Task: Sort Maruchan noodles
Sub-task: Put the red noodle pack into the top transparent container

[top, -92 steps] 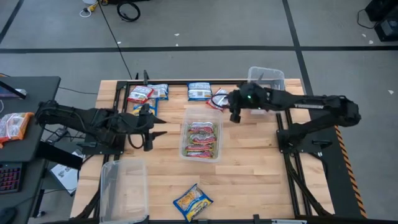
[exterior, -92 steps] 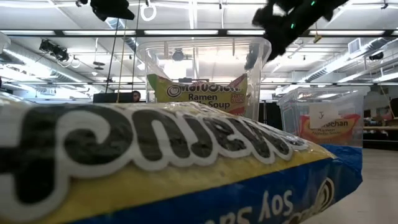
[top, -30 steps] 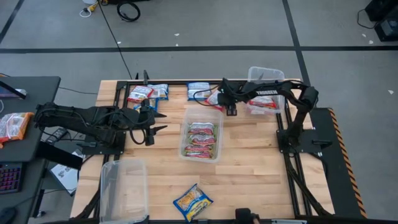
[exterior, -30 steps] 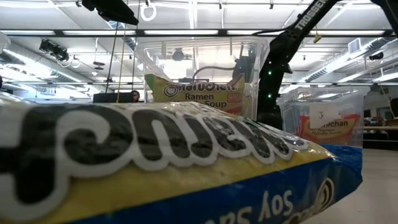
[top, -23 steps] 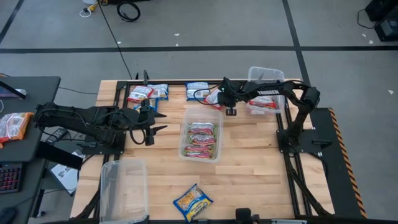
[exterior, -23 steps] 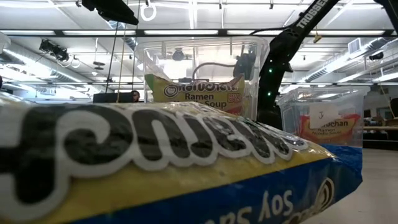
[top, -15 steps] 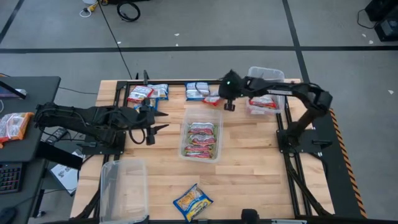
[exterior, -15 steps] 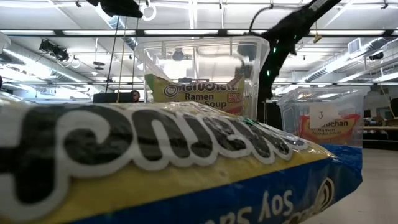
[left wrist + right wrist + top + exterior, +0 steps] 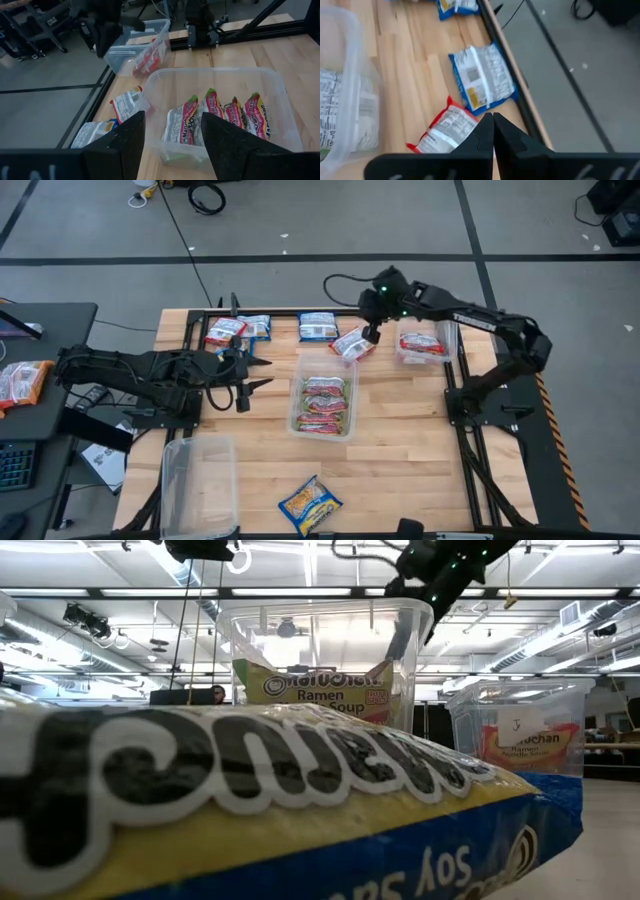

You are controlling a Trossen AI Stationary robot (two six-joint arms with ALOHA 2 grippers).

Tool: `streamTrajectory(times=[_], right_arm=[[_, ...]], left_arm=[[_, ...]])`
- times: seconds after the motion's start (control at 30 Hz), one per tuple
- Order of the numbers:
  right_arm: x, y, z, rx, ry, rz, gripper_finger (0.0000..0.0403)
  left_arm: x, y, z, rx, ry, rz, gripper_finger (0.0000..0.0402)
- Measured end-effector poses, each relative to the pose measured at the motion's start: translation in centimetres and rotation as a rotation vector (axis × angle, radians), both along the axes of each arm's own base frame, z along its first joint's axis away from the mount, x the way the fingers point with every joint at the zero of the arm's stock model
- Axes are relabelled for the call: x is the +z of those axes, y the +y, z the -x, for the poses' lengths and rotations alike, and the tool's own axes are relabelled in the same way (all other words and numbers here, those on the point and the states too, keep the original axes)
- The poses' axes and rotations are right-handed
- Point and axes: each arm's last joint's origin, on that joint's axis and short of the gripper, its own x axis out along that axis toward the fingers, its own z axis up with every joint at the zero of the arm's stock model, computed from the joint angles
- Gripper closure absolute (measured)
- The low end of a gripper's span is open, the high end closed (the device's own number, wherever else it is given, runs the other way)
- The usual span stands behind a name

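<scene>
A wooden desk [image 9: 400, 440] seen from above, with two dark robot arms; the right pincer [image 9: 372, 332] hovers over the far edge of the desk, its fingers pressed together with nothing between them, as the right wrist view shows the two tips meeting on empty air; just beside it lies a red-and-white packet [image 9: 354, 345] flat on the wood, and a little to its left a blue packet [image 9: 319, 326] lies at the far edge; the middle tub [image 9: 324, 403] holds a row of silvery green-pink packets, the far right tub [image 9: 427, 340] holds red-and-white ones, and a third tub [image 9: 197, 485] stands at the near left; a blue-and-yellow packet [image 9: 310, 504] lies alone at the near edge, and several more packets [image 9: 238, 330] sit at the far left; the left pincer [image 9: 252, 374] waits left of the middle tub with its fingers apart, holding nothing; the step in hand appears to be picking up the red-and-white packet, and no hold shows; the next move likely calls for parting the fingers, lowering onto that packet, closing, then carrying it to the far right tub.
</scene>
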Motion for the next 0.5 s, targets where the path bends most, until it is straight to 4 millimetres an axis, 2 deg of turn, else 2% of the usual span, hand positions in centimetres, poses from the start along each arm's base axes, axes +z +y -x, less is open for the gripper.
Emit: streamTrajectory(times=[0.1,0.23,0.5], right_arm=[[-1.9,-0.6,-1.0,-0.022,0.041,-0.056,0.0393],[-5.4,-1.4,-2.0,-0.032,0.152,-0.188,0.0398],[-11.5,-1.6,-2.3,0.007,0.433,-0.408,0.0396]], left_arm=[[0.0,0.0,0.0,0.000,0.001,0.000,0.0205],[-0.1,0.0,0.0,-0.003,0.009,-0.009,0.0205],[-0.7,0.0,0.3,0.008,0.069,0.016,0.0205]])
